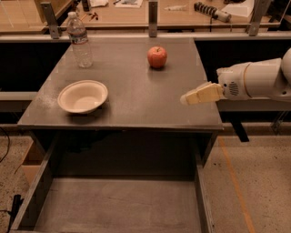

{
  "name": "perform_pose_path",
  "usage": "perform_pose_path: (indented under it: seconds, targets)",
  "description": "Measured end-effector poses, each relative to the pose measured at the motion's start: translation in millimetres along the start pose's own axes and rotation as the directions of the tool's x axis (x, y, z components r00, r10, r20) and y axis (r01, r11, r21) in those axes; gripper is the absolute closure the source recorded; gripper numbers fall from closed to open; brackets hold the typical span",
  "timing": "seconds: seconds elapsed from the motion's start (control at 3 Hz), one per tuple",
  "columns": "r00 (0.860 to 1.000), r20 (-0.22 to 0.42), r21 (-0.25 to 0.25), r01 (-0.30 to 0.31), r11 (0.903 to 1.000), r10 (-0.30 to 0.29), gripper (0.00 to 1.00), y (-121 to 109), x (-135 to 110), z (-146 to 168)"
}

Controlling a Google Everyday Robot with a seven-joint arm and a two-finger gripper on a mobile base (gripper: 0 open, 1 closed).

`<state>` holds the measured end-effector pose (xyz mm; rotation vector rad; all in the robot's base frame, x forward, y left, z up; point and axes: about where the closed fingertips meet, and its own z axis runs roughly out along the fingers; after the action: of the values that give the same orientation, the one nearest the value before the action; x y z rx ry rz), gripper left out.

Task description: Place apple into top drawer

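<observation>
The apple [157, 57], red-orange with a short dark stem, sits on the far right part of the grey tabletop [132, 95]. The top drawer [118, 205] is pulled out below the table's front edge; its flat grey bottom holds nothing. My gripper [188, 98] reaches in from the right on a white arm and hovers above the table's right side, nearer to me than the apple and well apart from it. It holds nothing.
A cream bowl [82, 96] stands on the left of the table. A clear water bottle [79, 41] stands upright at the back left. A wooden bench with tools [182, 9] runs behind the table. Speckled floor lies to the right.
</observation>
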<state>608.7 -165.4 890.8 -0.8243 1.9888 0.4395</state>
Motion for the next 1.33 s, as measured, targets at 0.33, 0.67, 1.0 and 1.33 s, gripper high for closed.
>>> perform_pose_path:
  seconds: [0.33, 0.67, 1.0, 1.33]
  targets:
    - [1.000, 0.000, 0.000, 0.000, 1.0000, 0.000, 0.00, 0, 0, 0]
    - [0.998, 0.055, 0.035, -0.013, 0.9993, 0.011, 0.00, -7, -7, 17]
    - [0.984, 0.177, 0.076, -0.041, 0.9963, 0.027, 0.00, -23, -28, 55]
    - [0.969, 0.244, 0.110, -0.062, 0.9920, 0.034, 0.00, -40, -42, 86]
